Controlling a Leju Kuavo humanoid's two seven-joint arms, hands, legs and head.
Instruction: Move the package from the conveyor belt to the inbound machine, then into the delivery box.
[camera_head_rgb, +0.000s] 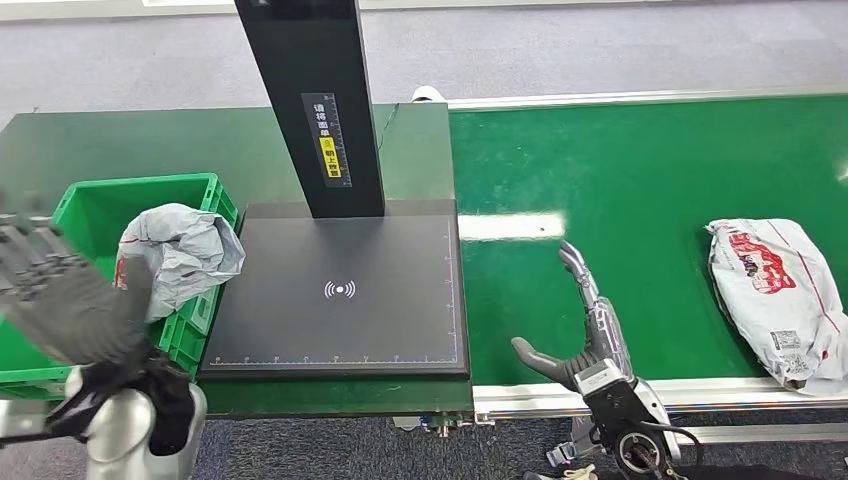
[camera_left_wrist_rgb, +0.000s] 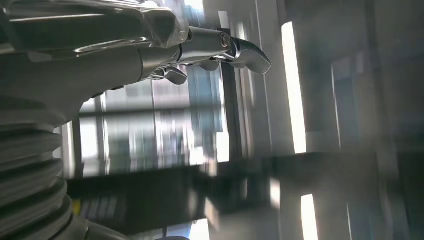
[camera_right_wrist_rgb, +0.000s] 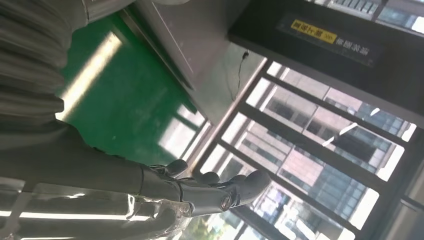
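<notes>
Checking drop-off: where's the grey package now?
Head view, left side: the grey package sits in the green crate, left of the black scanner plate, just beyond the left hand.

A narrow label (camera_head_rgb: 332, 138) runs down the front of the black post (camera_head_rgb: 310, 100) at the upper middle of the head view: white characters on black above, a yellow patch with dark characters below, all too small to read. The same label (camera_right_wrist_rgb: 330, 41) appears at the upper right of the right wrist view, again a yellow patch beside pale characters, not legible. On the black pad (camera_head_rgb: 340, 295) in the middle of the head view sits a white wireless-signal symbol (camera_head_rgb: 340, 290), with a fine white ruler scale along its near edge. The white package (camera_head_rgb: 785, 295) at the right carries red printed lettering (camera_head_rgb: 762, 262) and a small white shipping label (camera_head_rgb: 787, 341), neither readable.
</notes>
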